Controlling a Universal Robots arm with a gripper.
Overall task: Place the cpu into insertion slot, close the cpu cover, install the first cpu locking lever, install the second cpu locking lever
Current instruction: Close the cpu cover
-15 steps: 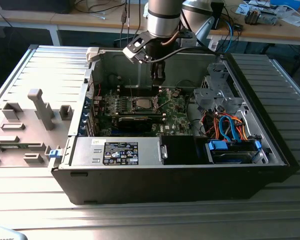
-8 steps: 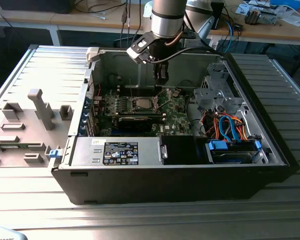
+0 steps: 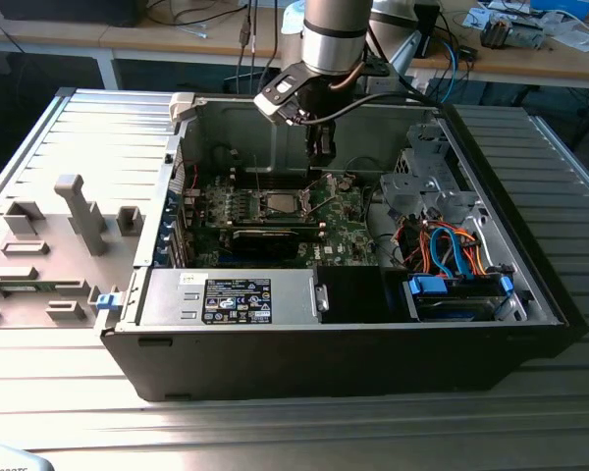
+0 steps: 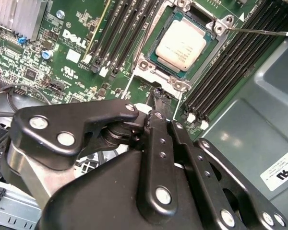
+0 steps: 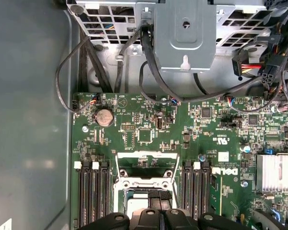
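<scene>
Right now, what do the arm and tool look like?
The arm is a silver-grey tube with a dark band. The tool is made of black linkage bars joined by silver pins. A pale block and black cables sit at the wrist.

The cpu point(image 4: 181, 39) is silvery, motherboard point(image 4: 36, 60) green, hand point(image 4: 158, 96) black.
</scene>
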